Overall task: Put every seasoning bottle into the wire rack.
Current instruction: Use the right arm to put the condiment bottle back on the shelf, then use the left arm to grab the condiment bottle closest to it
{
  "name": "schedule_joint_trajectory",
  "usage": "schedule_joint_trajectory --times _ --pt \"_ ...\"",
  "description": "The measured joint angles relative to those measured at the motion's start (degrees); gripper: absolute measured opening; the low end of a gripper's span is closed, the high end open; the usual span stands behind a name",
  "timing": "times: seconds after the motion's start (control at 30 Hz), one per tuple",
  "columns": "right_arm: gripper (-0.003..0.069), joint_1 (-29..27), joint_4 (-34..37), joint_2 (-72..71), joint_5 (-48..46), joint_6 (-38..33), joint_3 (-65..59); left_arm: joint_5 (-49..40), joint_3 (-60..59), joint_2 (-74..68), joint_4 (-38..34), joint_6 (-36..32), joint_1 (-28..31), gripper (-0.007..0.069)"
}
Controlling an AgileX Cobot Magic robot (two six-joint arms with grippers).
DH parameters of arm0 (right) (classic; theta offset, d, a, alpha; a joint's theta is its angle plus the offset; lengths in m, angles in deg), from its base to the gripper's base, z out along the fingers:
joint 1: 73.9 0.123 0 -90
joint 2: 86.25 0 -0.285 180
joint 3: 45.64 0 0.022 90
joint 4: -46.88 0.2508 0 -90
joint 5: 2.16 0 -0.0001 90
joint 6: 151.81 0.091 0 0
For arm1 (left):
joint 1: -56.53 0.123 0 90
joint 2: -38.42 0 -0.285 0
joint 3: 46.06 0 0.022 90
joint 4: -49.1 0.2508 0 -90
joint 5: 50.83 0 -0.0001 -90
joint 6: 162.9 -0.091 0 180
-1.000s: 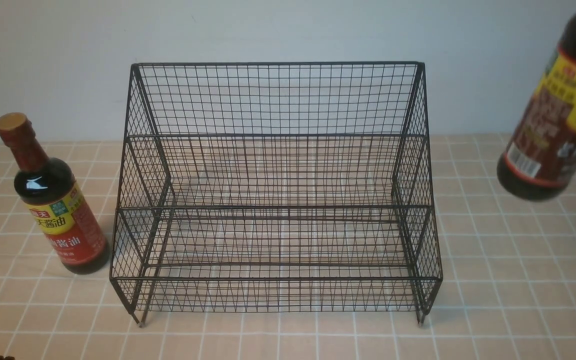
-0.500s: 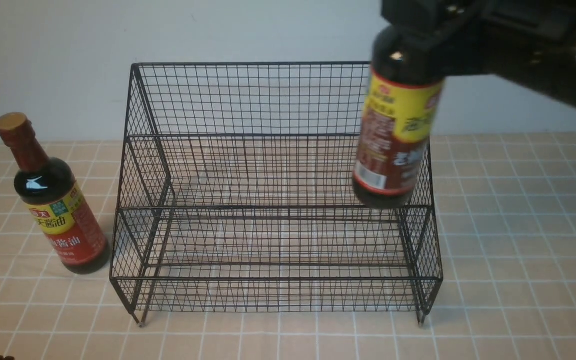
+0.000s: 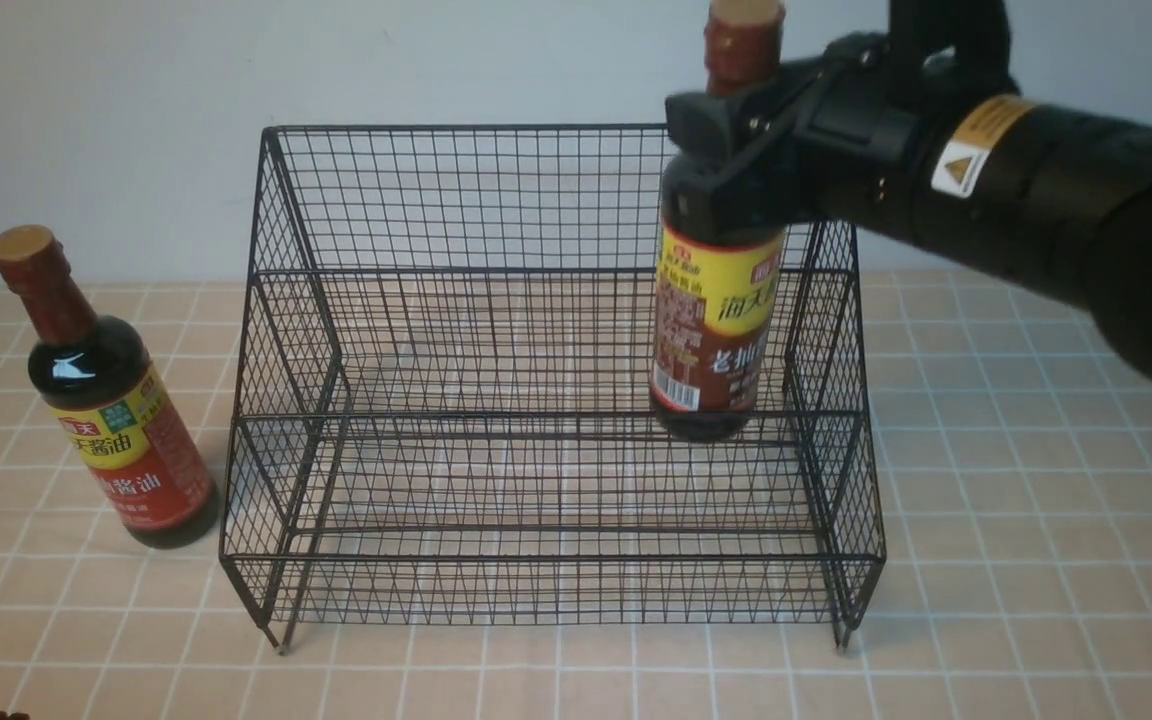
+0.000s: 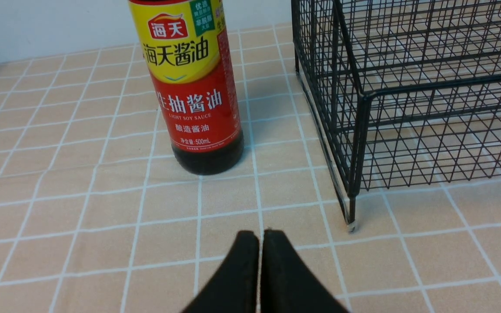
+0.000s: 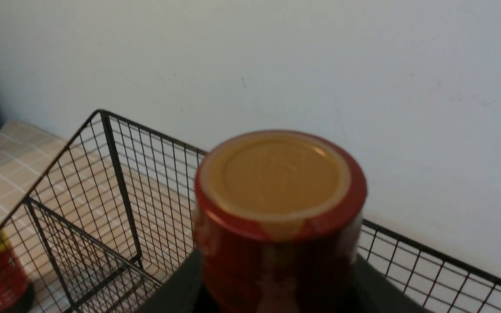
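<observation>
The wire rack (image 3: 551,415) is standing in the middle of the tabletop (image 3: 1026,600), its two tiers holding no bottle! Over its right half, the right arm's jaws (image 3: 711,160) are gripping the brown-label bottle (image 3: 706,340) at the shoulder, nearly upright; whether its base is touching mesh, I cannot tell. The red-label bottle (image 3: 126,440) is standing just beside the rack's left side, nobody holding it. And the left arm's jaws (image 4: 261,261) are sitting pressed together, gripping nothing.

So the score: neither bottle is resting placed, one is on its way, one is waiting. I'm judging this as the first placement, still needing a lowering and a release. As for the venue, pale grid lines are crossing the beige tabletop, and a plain, light wall (image 3: 536,60) is rising behind it all.
</observation>
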Motion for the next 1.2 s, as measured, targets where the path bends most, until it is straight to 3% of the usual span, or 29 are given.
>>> schedule_joint_trajectory --times 0.27,0.63,0.73,0.77,0.9,1.0,1.1,1.2 --pt "0.0281 0.0 0.1 5.0 -8.7 0.0 0.2 0.0 0.0 0.0 0.0 0.0 0.0 -0.0007" --pt "0.0284 0.0 0.3 6.7 -8.0 0.8 0.9 0.0 0.0 0.0 0.0 0.0 0.0 -0.0007" --pt "0.0335 0.0 0.4 6.0 -8.1 0.8 0.9 0.0 0.0 0.0 0.0 0.0 0.0 -0.0007" --pt "0.0390 0.0 0.4 4.9 -8.4 0.8 0.9 0.0 0.0 0.0 0.0 0.0 0.0 -0.0007" --pt "0.0494 0.0 0.2 0.6 -11.9 0.9 0.9 0.0 0.0 0.0 0.0 0.0 0.0 -0.0007" --pt "0.0517 0.0 0.1 -4.3 -16.6 0.9 0.9 0.0 0.0 0.0 0.0 0.0 0.0 -0.0007" --pt "0.0508 0.0 0.0 -9.5 -21.7 0.9 0.9 0.0 0.0 0.0 0.0 0.0 0.0 -0.0007" --pt "0.0419 0.0 -0.1 -18.8 -28.5 1.0 0.9 0.0 0.0 0.0 0.0 0.0 0.0 -0.0007"
